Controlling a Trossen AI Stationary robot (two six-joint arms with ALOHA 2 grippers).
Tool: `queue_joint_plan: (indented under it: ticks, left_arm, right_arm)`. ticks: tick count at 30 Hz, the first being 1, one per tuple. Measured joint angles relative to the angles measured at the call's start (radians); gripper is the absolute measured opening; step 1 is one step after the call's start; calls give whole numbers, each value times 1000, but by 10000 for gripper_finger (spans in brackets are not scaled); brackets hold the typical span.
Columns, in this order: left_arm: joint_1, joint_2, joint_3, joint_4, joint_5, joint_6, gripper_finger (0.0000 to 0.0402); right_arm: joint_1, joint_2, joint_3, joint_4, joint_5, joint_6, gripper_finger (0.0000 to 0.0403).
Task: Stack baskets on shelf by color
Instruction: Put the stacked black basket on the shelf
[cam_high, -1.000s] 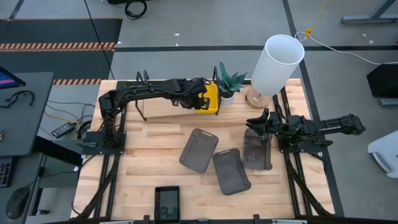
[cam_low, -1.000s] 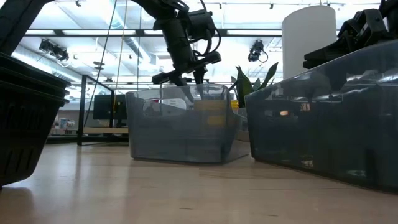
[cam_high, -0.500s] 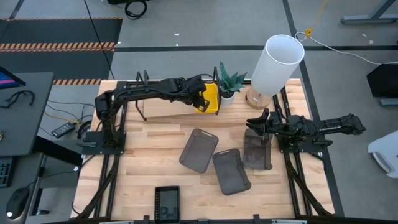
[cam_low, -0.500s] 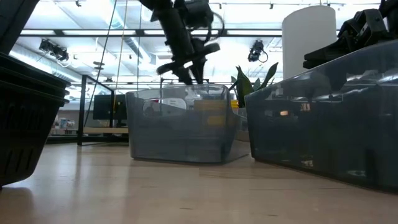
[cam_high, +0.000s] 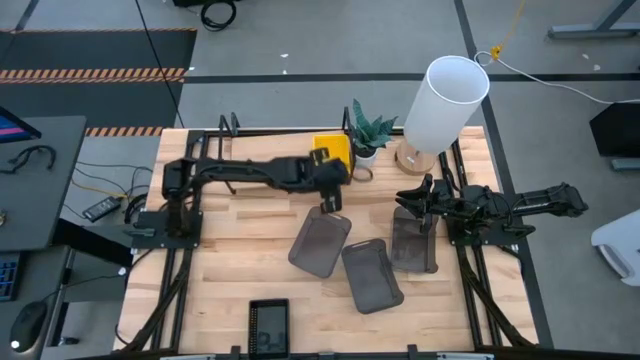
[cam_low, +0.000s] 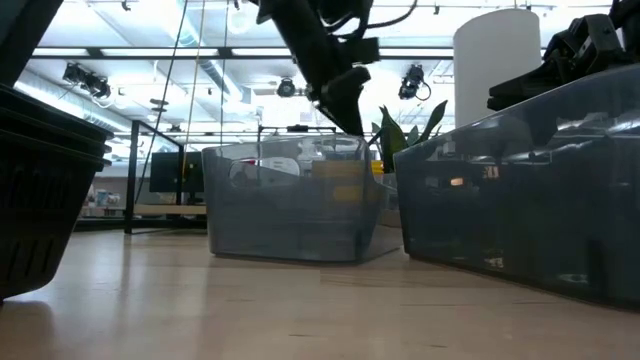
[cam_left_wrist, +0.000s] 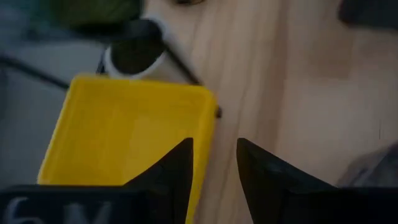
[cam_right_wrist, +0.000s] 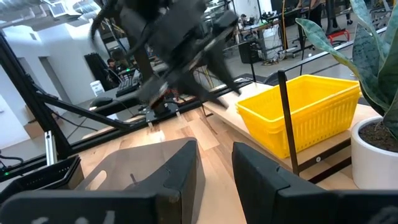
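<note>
You had three grey baskets low at centre on the counter. Above them, your left tool hung released and empty; the right tool stood open, mid-right. A yellow basket sat on the shelf, upper centre.

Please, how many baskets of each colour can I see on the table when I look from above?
Grey baskets: 3
Yellow basket: 1 in sight; I cannot tell if more are nested in it
Black basket: 1 in sight
Total: 5 in sight
</note>
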Motion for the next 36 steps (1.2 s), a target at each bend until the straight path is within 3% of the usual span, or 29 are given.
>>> queue_joint_plan:
  ticks: [6, 15, 20, 23, 30, 36]
  left_arm:
    - [-54, 32, 0, 19, -45, 156, 143]
    - [-54, 57, -1, 30, -76, 52, 114]
    - [-140, 3, -1, -24, -224, 43, 88]
    - [-210, -29, 0, -49, -248, 22, 70]
    - [-389, -89, 0, -106, -148, -222, 43]
    - [-509, -107, 1, -126, -21, -555, 30]
  right_arm:
    - [0, 0, 0, 0, 0, 0, 109]
    - [0, 4, 0, 7, 0, 0, 109]
    - [0, 8, 0, 21, 0, 0, 109]
    - [0, 9, 0, 23, 0, 0, 109]
    - [0, 9, 0, 22, 0, 0, 109]
    - [0, 10, 0, 22, 0, 0, 109]
